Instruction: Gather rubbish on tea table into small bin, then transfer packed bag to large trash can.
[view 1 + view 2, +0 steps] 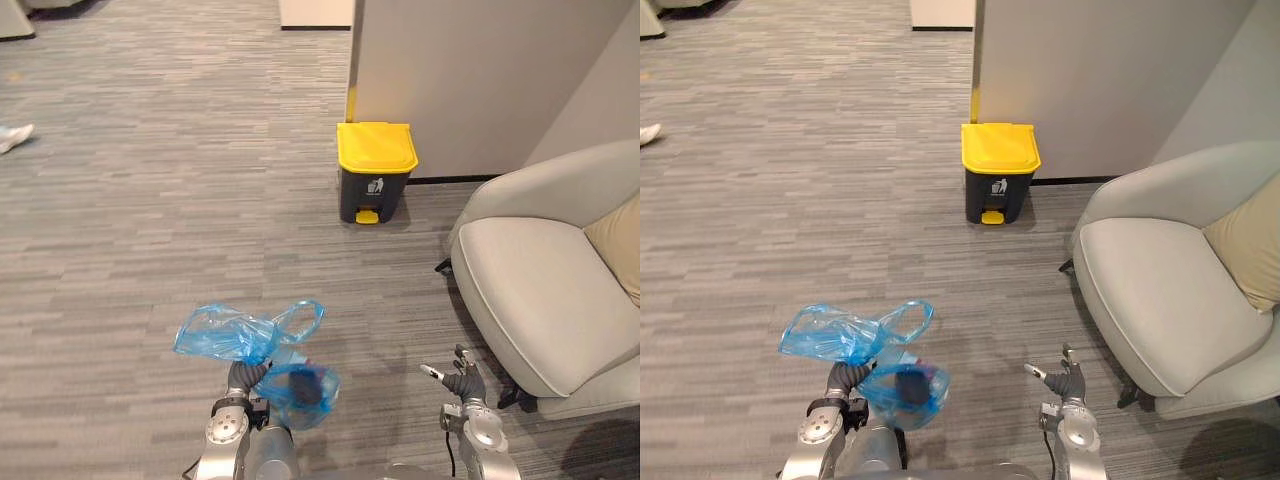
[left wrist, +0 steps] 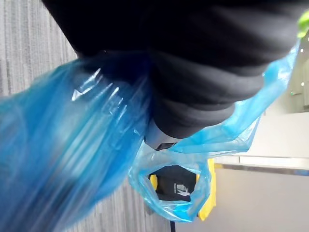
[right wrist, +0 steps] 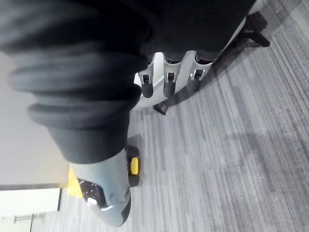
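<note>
My left hand [image 1: 243,378] is low in the left eye view, shut on a blue plastic bag [image 1: 228,335]. The bag's loose top spreads above the hand, and its filled part [image 1: 302,394] hangs beside it with dark rubbish inside. Up close, the blue bag [image 2: 72,154] wraps round the hand's dark cover. The large trash can [image 1: 374,172], dark grey with a closed yellow lid and a yellow pedal, stands on the floor ahead against a wall, well away from the bag. My right hand [image 1: 457,380] is open and holds nothing, its fingers [image 3: 166,79] relaxed.
A light grey armchair [image 1: 540,290] with a beige cushion [image 1: 618,240] stands close on the right, near my right hand. A wall corner [image 1: 450,70] rises behind the can. Grey carpet [image 1: 150,220] stretches ahead and left. A person's shoe [image 1: 12,136] is at the far left.
</note>
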`<state>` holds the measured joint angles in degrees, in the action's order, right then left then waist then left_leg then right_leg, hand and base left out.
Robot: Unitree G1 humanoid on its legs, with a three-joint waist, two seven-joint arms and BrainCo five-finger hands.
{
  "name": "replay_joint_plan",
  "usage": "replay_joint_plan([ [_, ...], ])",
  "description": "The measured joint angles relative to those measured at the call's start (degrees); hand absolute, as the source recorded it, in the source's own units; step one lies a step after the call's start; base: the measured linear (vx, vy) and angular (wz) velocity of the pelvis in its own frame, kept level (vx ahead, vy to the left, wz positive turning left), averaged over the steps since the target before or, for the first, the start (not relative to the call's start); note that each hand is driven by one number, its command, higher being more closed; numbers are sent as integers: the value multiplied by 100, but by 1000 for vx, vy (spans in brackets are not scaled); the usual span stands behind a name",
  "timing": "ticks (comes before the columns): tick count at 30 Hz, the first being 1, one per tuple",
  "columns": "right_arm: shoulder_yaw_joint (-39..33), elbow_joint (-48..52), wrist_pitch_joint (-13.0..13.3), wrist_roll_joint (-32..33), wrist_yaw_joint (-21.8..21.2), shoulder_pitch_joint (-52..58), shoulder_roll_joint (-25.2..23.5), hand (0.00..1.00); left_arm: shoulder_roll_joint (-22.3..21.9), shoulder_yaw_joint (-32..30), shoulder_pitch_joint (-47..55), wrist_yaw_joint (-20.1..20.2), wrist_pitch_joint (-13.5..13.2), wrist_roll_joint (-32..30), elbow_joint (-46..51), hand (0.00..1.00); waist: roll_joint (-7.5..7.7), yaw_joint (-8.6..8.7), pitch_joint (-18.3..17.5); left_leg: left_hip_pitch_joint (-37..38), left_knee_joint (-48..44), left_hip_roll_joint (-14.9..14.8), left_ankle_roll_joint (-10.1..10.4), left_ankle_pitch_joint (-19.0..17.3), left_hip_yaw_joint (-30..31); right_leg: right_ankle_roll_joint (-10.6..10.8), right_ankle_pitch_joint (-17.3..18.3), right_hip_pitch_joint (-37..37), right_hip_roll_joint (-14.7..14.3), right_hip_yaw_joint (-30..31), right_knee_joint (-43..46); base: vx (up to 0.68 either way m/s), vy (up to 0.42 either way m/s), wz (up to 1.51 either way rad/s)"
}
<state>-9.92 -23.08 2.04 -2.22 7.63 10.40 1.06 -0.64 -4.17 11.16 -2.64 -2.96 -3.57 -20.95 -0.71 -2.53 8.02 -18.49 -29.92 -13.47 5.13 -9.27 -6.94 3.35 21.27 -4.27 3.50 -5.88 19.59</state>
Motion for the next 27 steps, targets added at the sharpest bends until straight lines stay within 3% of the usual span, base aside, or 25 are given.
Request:
replay_joint_plan([
  [1, 65, -21, -34, -2, -9, 105, -138, 0, 118, -8, 2, -23, 16, 9, -21, 100, 295, 25, -114, 42, 106, 308, -104, -102, -159, 45, -25, 56, 316, 215, -124, 304, 299, -24],
  [2, 64, -32, -34, -2, -8, 105, -164, 0, 151, -33, -19, -34, 14, 10, 3, 100, 414, 25, -140, 20, 35, 364, -137, -189, -192, 69, -23, 28, 382, 278, -196, 317, 233, -9],
  [6, 69, -32, -21, -16, -12, -20, -174, 0, 245, -54, 4, -125, 18, 8, 37, 100, 414, -10, -141, 144, -473, 379, -377, -863, -682, 302, -151, 23, 616, 687, -101, 300, 244, -48],
  [7, 74, -34, -21, -19, -15, -112, -182, 0, 314, -55, 6, -131, 18, 9, 64, 100, 416, -28, -139, 309, -395, 407, -403, -934, -858, 363, -183, 216, 697, 808, 317, 319, 243, -73],
  [8, 80, -35, -22, -21, -16, -186, -187, 0, 327, -44, 12, -133, 18, 10, 82, 100, 392, -2, -124, 570, -230, 457, -460, -991, -1069, 625, -373, 630, 809, 816, 1273, 257, 170, -57],
  [10, 87, -44, -23, -65, -20, -215, -190, 0, 399, -34, -3, -151, 19, 22, 86, 100, 308, 44, -68, 973, 17, 482, -516, -1050, -1207, 721, -673, 1224, 866, 788, 2516, 264, 92, -37],
  [13, 99, -84, -30, -67, -21, -226, -187, 0, 467, -39, -2, -253, 17, 50, 114, 100, 272, 102, -29, 1606, 505, 485, -454, -1135, -1321, 395, -487, 2079, 750, 284, 3377, 288, -19, -17],
  [16, 92, -229, -20, -67, -21, -384, -159, 0, 529, -5, -28, -261, 17, 68, 10, 100, 309, 220, -22, 2074, 892, 444, -199, -1203, -1378, 188, -426, 2789, 600, -450, 2592, 365, -132, -4],
  [17, 92, -440, -7, -67, -20, -435, -110, 0, 641, -7, -129, -257, 11, 69, -172, 100, 355, 236, -30, 2220, 1019, 475, -96, -1191, -1364, 29, -647, 2880, 461, -612, 1798, 429, -146, 28],
  [18, 79, -823, -16, -68, -21, -503, 30, 0, 633, 8, -295, -251, 10, 70, -559, 100, 335, 335, -55, 2352, 1145, 509, -17, -1196, -1091, -478, -1147, 2739, 302, -685, 1369, 450, -123, 18],
  [19, 75, -1062, -57, -69, -21, -590, 100, 0, 612, 2, -348, -240, 32, 69, -697, 100, 211, 314, -63, 2324, 1242, 426, 54, -1051, -907, -539, -1205, 2700, 226, -721, 1276, 425, -118, 4],
  [22, -117, -1188, -87, -68, -15, -738, 165, 0, 504, -27, -423, -235, 28, 68, -779, 100, 114, 362, 15, 2536, 1564, 487, 131, -385, -500, -614, -1050, 2518, 227, -781, 1263, 359, -147, 2],
  [24, -115, -1110, -98, -67, -14, -572, 160, 0, 366, -61, -456, -236, 6, 70, -735, 100, 99, 359, 40, 2609, 996, 393, 260, -113, -307, -587, -903, 1952, 164, -967, 1038, 426, -166, 28],
  [26, 16, -719, -70, -64, -19, -451, 155, 0, 183, -92, -319, -231, -10, 70, -525, 100, 26, 284, 78, 1734, -1369, 48, 376, 568, -28, -603, -874, 1053, -39, -971, 283, 375, -93, -14],
  [27, 49, -576, -36, -61, -17, -450, 137, 0, 111, -94, -265, -227, -13, 71, -468, 100, -59, 203, 82, 1262, -2245, -109, 322, 374, 2, -606, -870, 812, -140, -949, 8, 280, 60, -38],
])
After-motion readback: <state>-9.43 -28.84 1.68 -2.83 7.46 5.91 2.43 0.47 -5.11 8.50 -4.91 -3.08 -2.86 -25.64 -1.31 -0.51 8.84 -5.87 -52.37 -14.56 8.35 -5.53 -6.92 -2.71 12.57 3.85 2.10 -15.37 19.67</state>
